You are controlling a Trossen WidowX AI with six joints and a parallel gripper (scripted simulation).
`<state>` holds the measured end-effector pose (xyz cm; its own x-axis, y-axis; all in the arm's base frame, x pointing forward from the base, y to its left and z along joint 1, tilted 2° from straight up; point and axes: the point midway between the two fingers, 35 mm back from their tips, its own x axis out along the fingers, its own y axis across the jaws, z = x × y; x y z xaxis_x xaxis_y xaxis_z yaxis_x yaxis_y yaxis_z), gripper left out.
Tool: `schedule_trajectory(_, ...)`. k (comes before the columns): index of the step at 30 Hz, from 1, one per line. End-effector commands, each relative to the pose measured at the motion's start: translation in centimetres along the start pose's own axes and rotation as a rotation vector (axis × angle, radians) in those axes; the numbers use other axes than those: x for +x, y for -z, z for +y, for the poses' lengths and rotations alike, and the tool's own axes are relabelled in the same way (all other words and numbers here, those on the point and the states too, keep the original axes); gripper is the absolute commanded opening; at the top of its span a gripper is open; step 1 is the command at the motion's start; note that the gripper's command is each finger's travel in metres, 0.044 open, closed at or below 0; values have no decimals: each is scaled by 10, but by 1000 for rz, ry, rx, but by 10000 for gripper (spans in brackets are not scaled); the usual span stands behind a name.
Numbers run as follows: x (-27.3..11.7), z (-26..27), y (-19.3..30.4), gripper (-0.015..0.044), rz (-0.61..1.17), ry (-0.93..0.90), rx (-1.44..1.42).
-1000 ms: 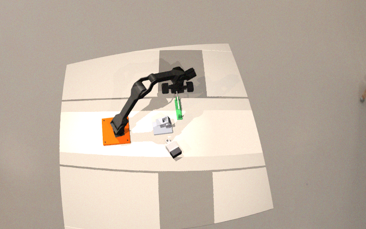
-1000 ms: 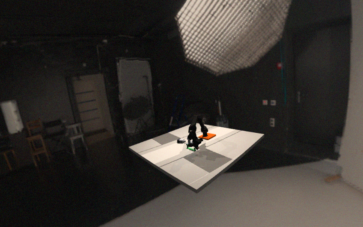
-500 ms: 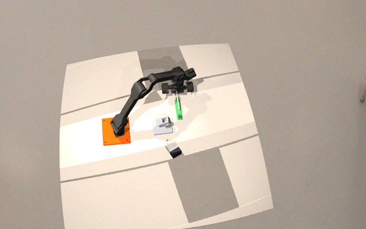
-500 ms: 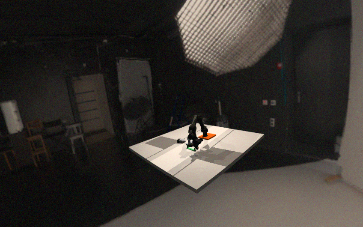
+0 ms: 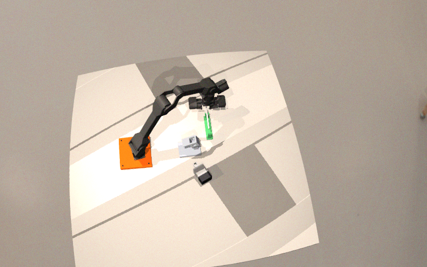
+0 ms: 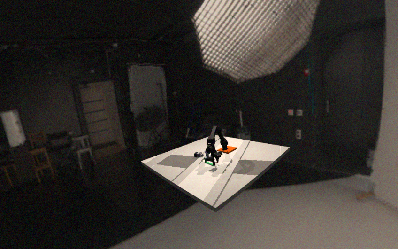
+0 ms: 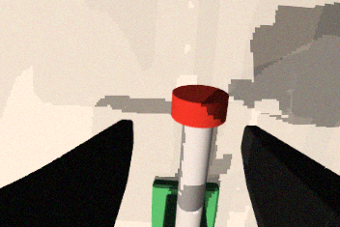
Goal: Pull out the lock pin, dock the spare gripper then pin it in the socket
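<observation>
Pin parking, by my read: the lock pin (image 5: 207, 120) (image 7: 196, 146) is out of the mount (image 5: 188, 152) (image 6: 207, 154), lying along the green holder (image 5: 209, 135) (image 6: 209, 162) (image 7: 160, 206), red head past its end. My gripper (image 5: 206, 109) (image 6: 215, 162) (image 7: 188, 134) is partway open, holding nothing, one finger apart on each side of the pin. Spare gripper (image 5: 202, 173) (image 6: 198, 154) is undocked, just beside the mount. Next I'd back straight off without clipping the head, then go fetch the spare. A sideways nudge could roll the pin off. Docking and locking remain.
</observation>
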<state>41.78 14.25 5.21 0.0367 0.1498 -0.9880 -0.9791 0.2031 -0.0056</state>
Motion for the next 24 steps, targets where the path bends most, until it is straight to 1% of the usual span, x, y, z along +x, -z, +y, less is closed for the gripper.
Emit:
schedule_trajectory(1,-9,0,-2,200,-1,1,0)
schedule_trajectory(24,-67,9,-8,200,15,-29,-1)
